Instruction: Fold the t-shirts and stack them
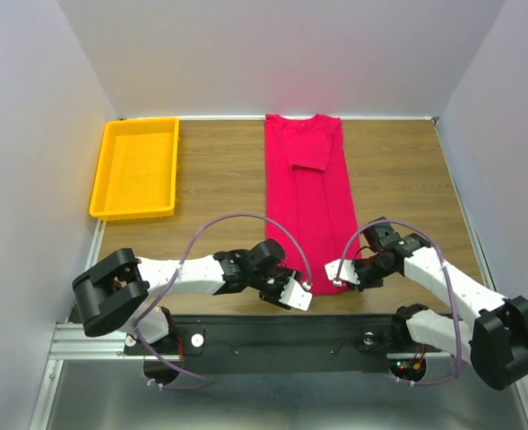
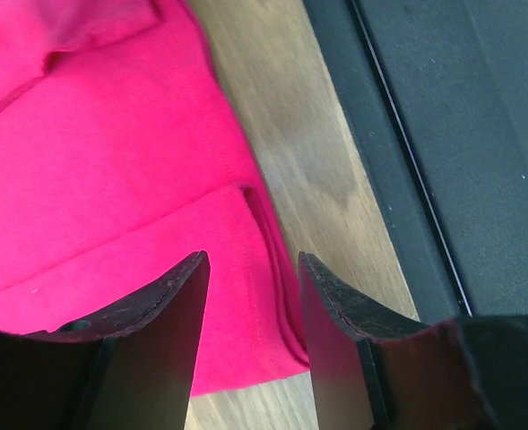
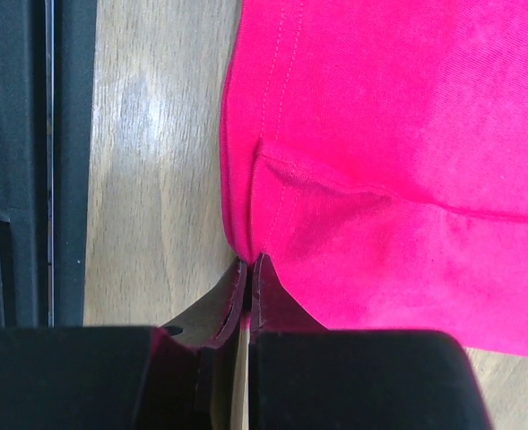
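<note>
**Both arms at the near hem, crosswise fold coming up**

One crimson t-shirt [image 1: 308, 188] lay as a long narrow strip down the middle of the tabletop [image 1: 219, 179], sleeves tucked in, collar at the far edge. The right end effector [image 3: 248, 262] was clamped tight at its near hem corner, apparently pinching the fabric. The left end effector [image 2: 250, 260] stood half-wide, fingers straddling the other hem corner, nothing gripped. I'd call this the hem pick-up. The next move calls for the left to close on the cloth, then both to lift evenly and carry the hem toward the collar. The count: one shirt, one yellow tray [image 1: 102, 202] lying well apart to the left, two end effectors.
</note>
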Available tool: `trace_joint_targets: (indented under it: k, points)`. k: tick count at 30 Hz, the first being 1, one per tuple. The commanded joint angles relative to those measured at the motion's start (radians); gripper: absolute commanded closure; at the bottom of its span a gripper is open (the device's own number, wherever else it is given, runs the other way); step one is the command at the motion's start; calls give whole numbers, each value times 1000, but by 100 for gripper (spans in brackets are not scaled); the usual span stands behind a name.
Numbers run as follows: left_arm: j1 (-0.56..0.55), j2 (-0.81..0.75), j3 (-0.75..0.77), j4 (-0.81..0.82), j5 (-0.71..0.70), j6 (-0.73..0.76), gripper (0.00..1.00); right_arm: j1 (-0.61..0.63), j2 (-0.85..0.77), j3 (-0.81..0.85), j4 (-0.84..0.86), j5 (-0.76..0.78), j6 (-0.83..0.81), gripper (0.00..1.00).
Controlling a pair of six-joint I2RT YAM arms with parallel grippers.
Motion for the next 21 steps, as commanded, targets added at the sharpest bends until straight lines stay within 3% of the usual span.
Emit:
trace_joint_targets:
  k: [1, 15, 21]
  points:
    - [-15, 23, 52, -52, 10, 48, 45, -22, -33, 24, -25, -33, 13, 99]
    - [-26, 152, 114, -68, -113, 8, 46, -45, -79, 16, -22, -48, 10, 99]
    - [-54, 202, 132, -98, -162, -7, 51, -57, -85, 21, -23, -56, 15, 100]
